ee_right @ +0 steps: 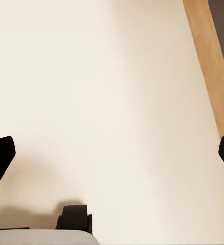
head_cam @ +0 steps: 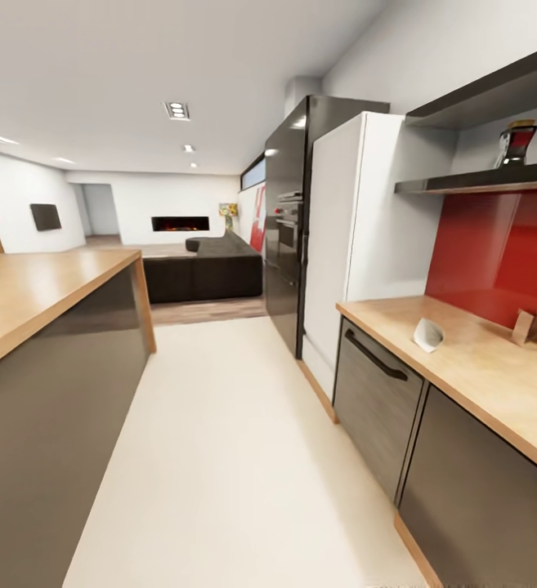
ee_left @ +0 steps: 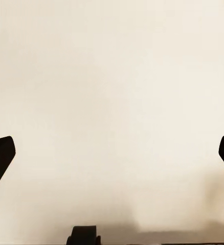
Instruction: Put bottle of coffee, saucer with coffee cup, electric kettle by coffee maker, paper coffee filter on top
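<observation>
A white paper coffee filter (head_cam: 427, 334) lies on the countertop (head_cam: 481, 367).

Recessed ceiling lights (head_cam: 177, 110) give bright, even light, with soft glare on the black fridge (head_cam: 288, 163) below them. Edges stretch wide-angle. Faint shadows dull the pale floor (ee_left: 112, 102) in both wrist views.

paper coffee filter (head_cam: 427, 334) lies on countertop (head_cam: 497, 384)
</observation>
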### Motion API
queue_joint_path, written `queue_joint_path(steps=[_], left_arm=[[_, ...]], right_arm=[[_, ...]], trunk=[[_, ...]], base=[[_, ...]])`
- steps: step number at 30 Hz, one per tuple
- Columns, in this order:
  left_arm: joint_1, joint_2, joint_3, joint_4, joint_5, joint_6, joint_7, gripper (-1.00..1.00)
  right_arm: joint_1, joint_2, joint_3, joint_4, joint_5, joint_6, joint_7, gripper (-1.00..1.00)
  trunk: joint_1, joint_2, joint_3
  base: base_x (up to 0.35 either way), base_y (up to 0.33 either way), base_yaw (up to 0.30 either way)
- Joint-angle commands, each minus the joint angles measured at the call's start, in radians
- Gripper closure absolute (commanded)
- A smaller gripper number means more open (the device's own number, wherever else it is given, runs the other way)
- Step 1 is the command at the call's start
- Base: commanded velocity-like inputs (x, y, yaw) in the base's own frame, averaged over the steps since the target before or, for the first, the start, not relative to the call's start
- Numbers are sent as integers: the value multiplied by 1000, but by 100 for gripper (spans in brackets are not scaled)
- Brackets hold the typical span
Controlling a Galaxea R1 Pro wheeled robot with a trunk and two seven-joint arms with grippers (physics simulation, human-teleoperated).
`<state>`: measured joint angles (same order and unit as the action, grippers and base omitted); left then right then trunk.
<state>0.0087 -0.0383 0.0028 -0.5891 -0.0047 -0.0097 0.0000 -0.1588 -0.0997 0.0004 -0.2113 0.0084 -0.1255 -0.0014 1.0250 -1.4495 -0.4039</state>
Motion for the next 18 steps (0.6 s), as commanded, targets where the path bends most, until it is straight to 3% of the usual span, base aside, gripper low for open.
queue_joint_path(steps=[1,18], left_arm=[[0,0,0,-2,-1,-1,0,-100],[0,0,1,-2,0,-1,0,-100]], right_arm=[[-1,0,0,1,1,-3,0,-100],[-1,0,0,1,1,-3,0,-100]], trunk=[[0,-1,0],[0,-1,9]], base=[[0,0,-248],[0,0,-249]])
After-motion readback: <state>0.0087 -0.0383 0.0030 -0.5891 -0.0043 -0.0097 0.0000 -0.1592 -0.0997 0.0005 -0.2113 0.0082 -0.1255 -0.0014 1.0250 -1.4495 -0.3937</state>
